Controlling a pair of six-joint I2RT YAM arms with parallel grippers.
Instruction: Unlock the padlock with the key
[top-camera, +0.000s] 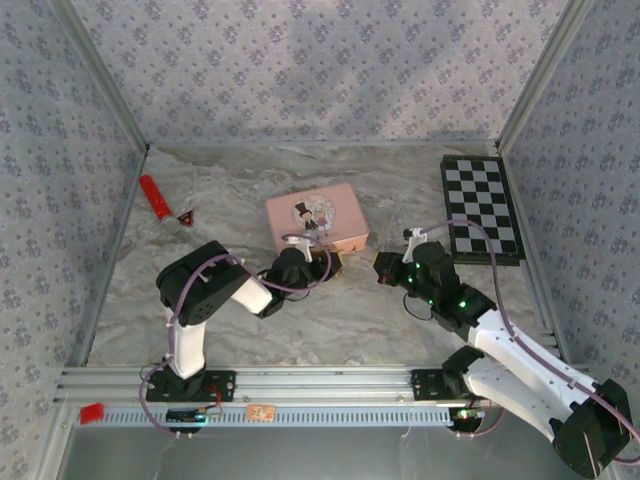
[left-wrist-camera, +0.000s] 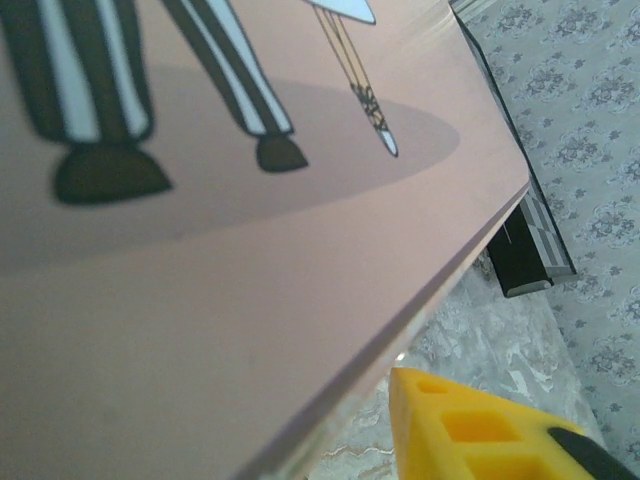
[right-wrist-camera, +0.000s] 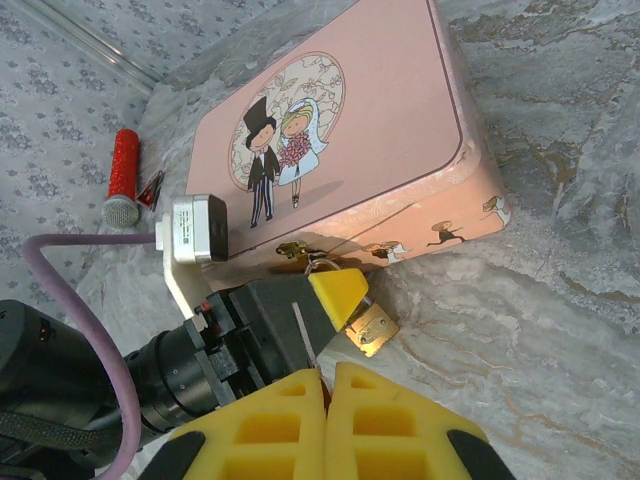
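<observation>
We see the padlock (right-wrist-camera: 372, 330) at the front of the pink tin (right-wrist-camera: 380, 110), low by the surface (right-wrist-camera: 560, 330). It seems to hang from the tin's clasp, but we cannot be sure. Our left hand (right-wrist-camera: 338, 295) is right on it, with one yellow finger on top. The other finger is hidden, so we cannot tell if that hand squeezes the lock or just touches it.

Our right hand (right-wrist-camera: 325, 375) is pinched tight on the key (right-wrist-camera: 303, 335). The key is a thin grey sliver that sticks up between the two yellow fingers. It is near the lock but not touching it.

What could go wrong? We cannot see the keyhole at all. If we push in crooked, we think the key may hit the side of the lock and slip or twist in our pinch. The lock may swing away if the left hand does not hold it firm. The two hands are close, so they could also bump.
</observation>
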